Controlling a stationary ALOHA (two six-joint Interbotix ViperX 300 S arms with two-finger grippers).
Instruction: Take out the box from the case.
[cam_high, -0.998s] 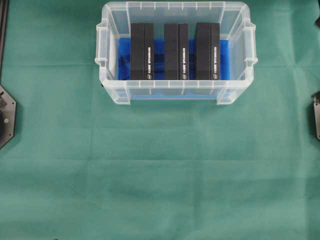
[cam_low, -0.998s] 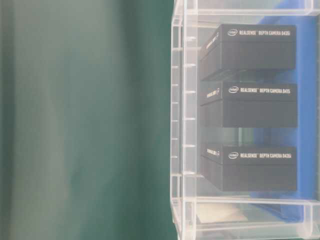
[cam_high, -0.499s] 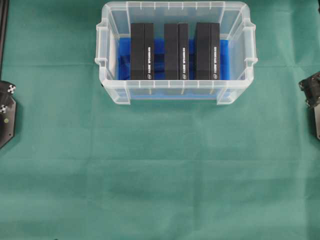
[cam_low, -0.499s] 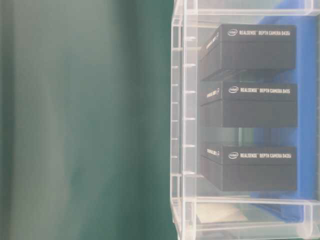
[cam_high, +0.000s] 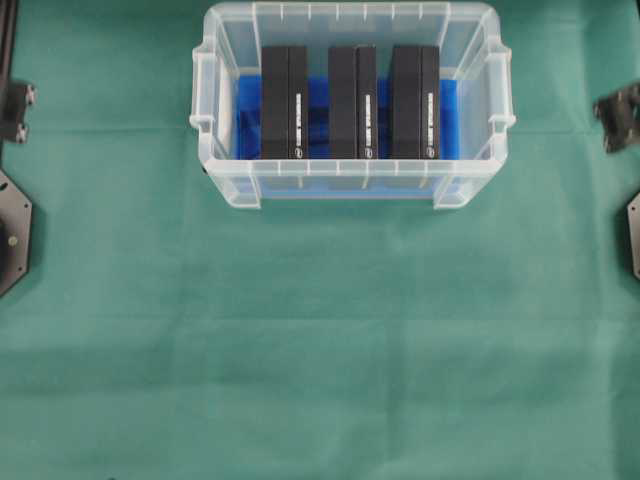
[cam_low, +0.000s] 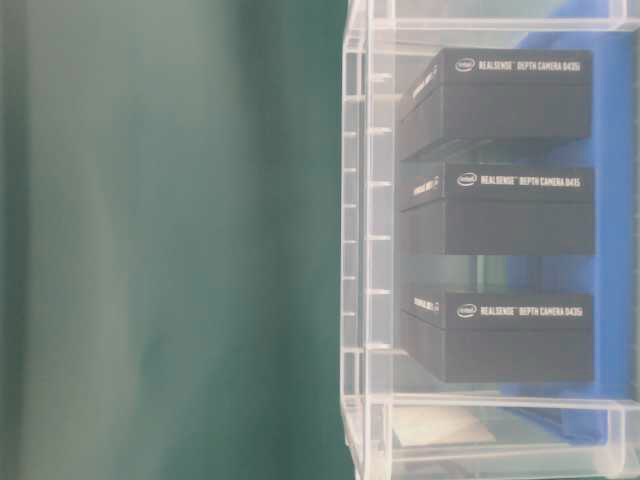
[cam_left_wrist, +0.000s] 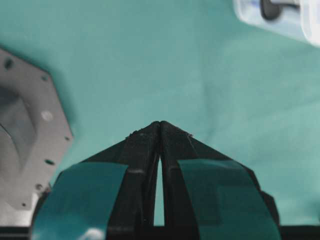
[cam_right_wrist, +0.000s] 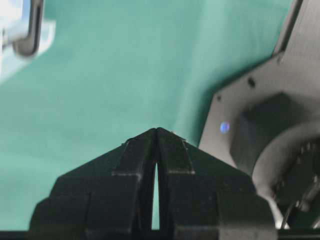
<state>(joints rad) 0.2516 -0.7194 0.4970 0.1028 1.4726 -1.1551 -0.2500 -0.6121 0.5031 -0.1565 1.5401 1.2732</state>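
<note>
From overhead, the case (cam_high: 350, 105) sits at the far middle of the green desk (cam_high: 320, 340), with three black boxes standing side by side on the blue cloth (cam_high: 247, 120) at its bottom: the left box (cam_high: 284, 102), the middle box (cam_high: 352, 102) and the right box (cam_high: 414, 102). None has been lifted. What has changed is at the edges: a second ago parts of both arms showed beside their bases, and now a dark part of the left arm (cam_high: 15, 108) peeks in at the left edge level with the case, and a part of the right arm (cam_high: 620, 118) likewise at the right edge. Both have swung in toward the case, yet both are well apart from it.

From table level, the three boxes sit in the case just as before, untouched, with no arm in sight.

In the left wrist view, the left hand (cam_left_wrist: 160, 125) is fully closed, fingertips pressed together and holding nothing, above bare cloth; a corner of the case shows at the top right.

In the right wrist view, the right hand (cam_right_wrist: 156, 131) is likewise closed and empty, with the case's corner at the top left.

I judge this to be the start of the approach: a hand must still open before it can grip a box.
</note>
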